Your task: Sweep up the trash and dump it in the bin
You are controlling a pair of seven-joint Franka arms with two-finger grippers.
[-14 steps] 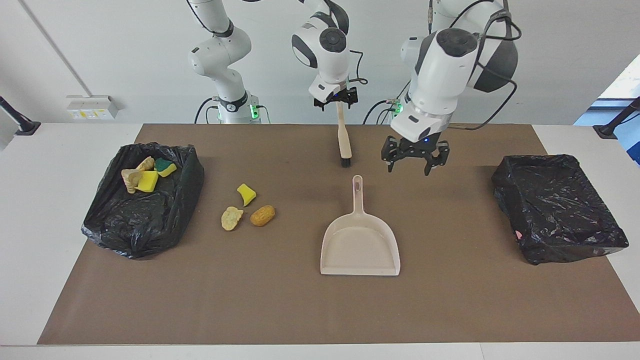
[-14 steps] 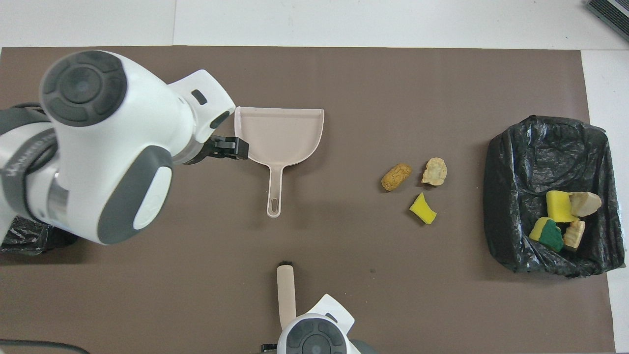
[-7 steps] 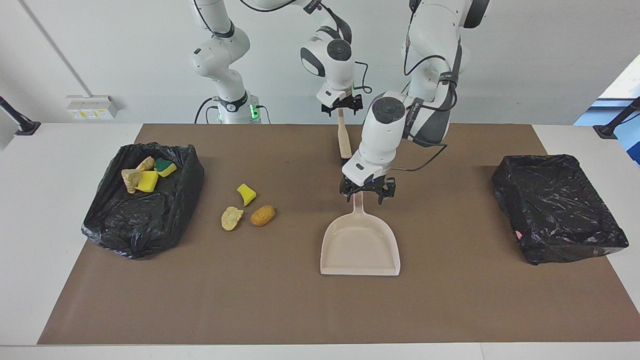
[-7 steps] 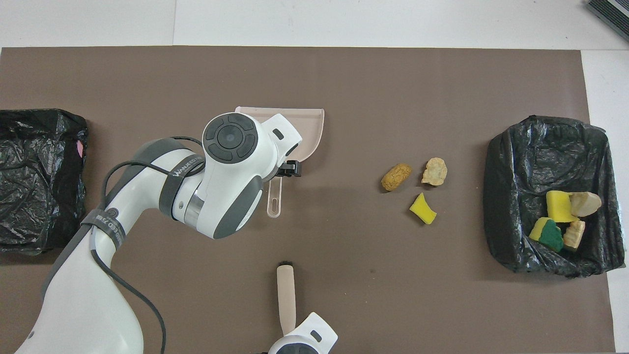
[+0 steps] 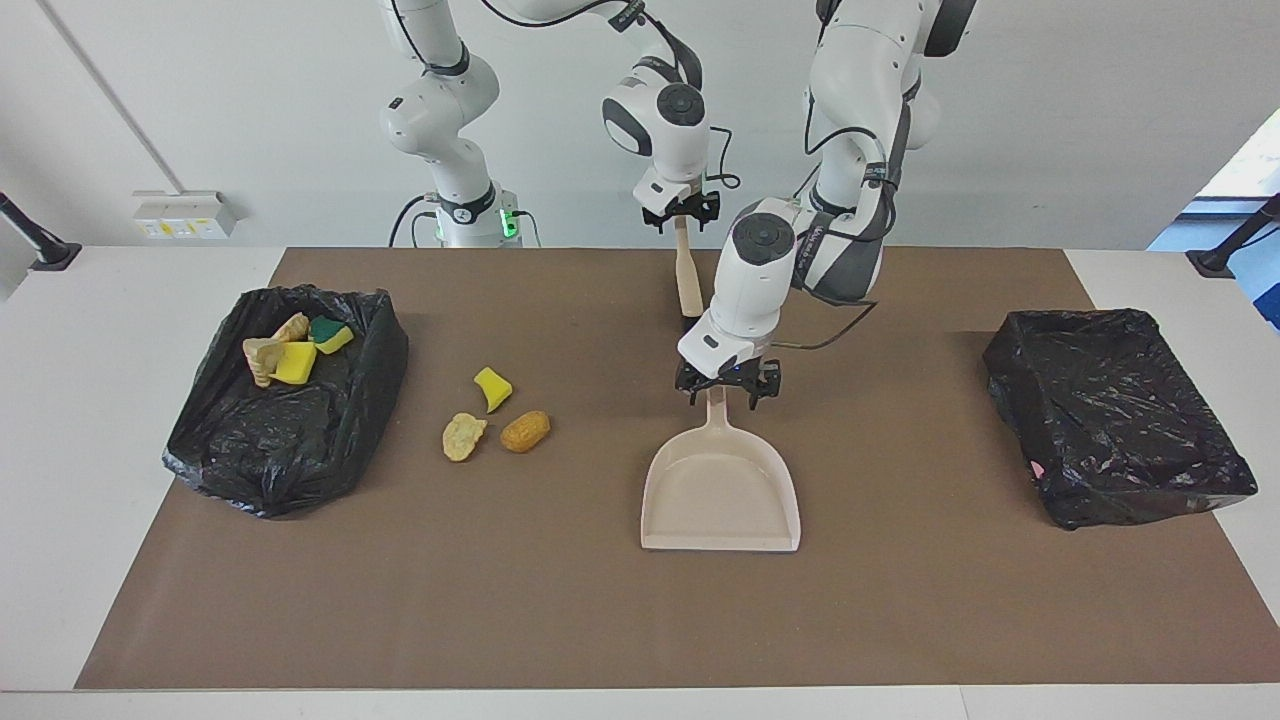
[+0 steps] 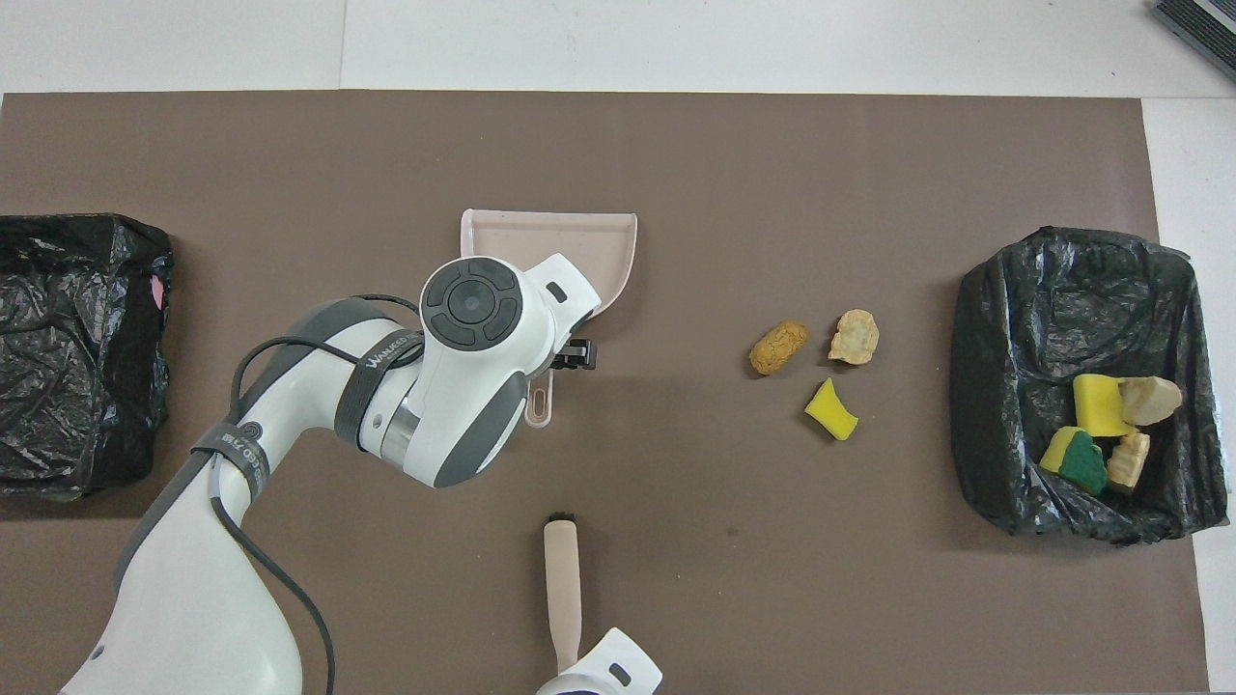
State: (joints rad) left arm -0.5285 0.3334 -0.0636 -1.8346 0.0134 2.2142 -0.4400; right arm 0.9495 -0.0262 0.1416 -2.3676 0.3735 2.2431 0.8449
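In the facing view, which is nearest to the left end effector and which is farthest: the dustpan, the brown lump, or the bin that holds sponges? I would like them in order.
1. The dustpan: the left end effector is at its handle.
2. The brown lump, on the mat toward the right arm's end.
3. The bin with sponges, at the right arm's end of the table.
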